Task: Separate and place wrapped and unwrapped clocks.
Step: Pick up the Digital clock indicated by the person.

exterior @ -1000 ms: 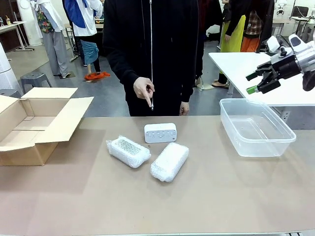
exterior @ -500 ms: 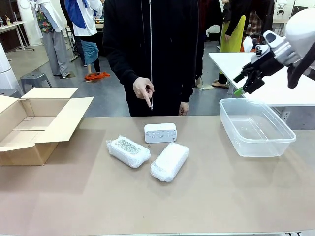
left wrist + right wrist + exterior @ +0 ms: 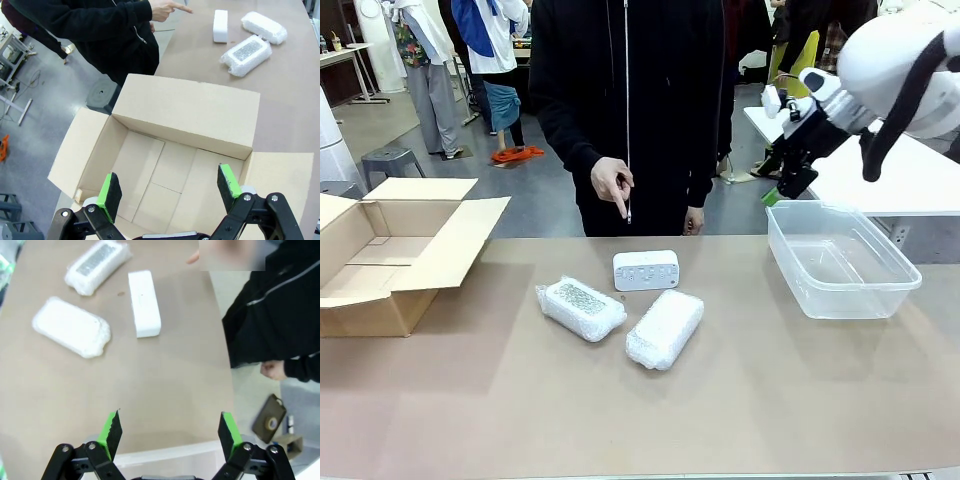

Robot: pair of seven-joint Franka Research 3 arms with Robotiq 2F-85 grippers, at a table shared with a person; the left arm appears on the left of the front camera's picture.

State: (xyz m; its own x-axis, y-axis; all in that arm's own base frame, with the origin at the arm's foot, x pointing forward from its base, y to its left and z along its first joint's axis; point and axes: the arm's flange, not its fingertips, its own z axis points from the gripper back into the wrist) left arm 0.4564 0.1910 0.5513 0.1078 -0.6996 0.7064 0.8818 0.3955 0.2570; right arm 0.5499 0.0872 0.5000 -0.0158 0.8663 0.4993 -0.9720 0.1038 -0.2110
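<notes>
right hand point(image 3: 778, 182) open and empty, upper right of frame, above the clear bin point(image 3: 788, 255)'s far corner. left hand point(image 3: 167, 187) open, empty, over the cardboard box point(image 3: 190, 110). bare clock point(image 3: 646, 270) mid-frame on the surface point(image 3: 770, 400); one wrapped clock point(image 3: 582, 307) lower-left of it, second wrapped clock point(image 3: 664, 328) lower-right. person's pointing finger point(image 3: 622, 208) aims down at it.

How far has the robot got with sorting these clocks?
Done: nothing; the left wrapped clock, right wrapped clock and bare clock all lie mid-table, outside the cardboard box and plastic tub. In hand: nothing; left gripper and right gripper are open, while a person's hand points towards the bare clock. Left: all three placements.
</notes>
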